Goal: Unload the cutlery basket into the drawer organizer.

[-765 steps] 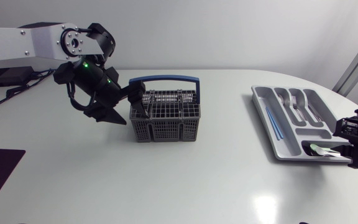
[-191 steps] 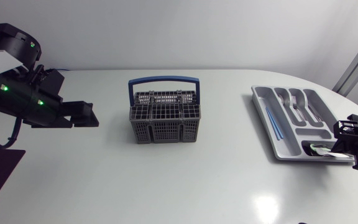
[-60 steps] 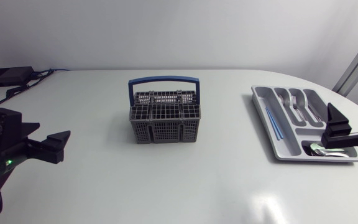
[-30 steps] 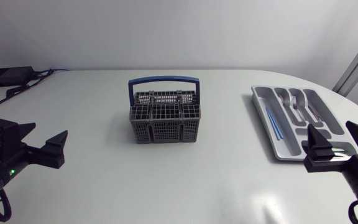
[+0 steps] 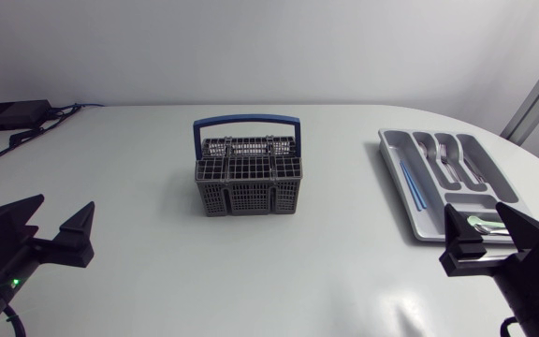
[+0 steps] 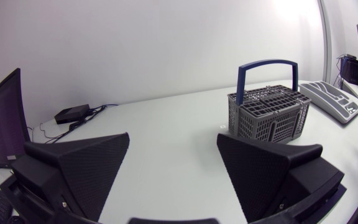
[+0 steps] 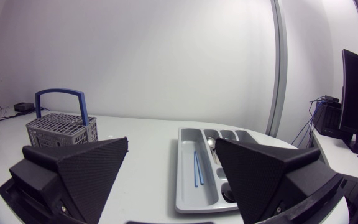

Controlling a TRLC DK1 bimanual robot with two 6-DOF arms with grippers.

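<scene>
Since the basket (image 5: 248, 178) looks empty and the organizer (image 5: 391, 150) ahead holds cutlery (image 5: 447, 155), my left gripper (image 5: 57, 218) and right gripper (image 5: 480, 225) gape wide, unladen.

A broad white table (image 5: 279, 271) with a smooth, slightly glossy top and a rounded far right edge fills the scene, backed by a plain pale grey wall (image 5: 269, 47). A soft bright patch of reflected light (image 5: 399, 307) lies on its near right part. At the far left corner sits a small flat black box (image 5: 9, 114) with thin dark cables (image 5: 28, 137) trailing beside it.
</scene>
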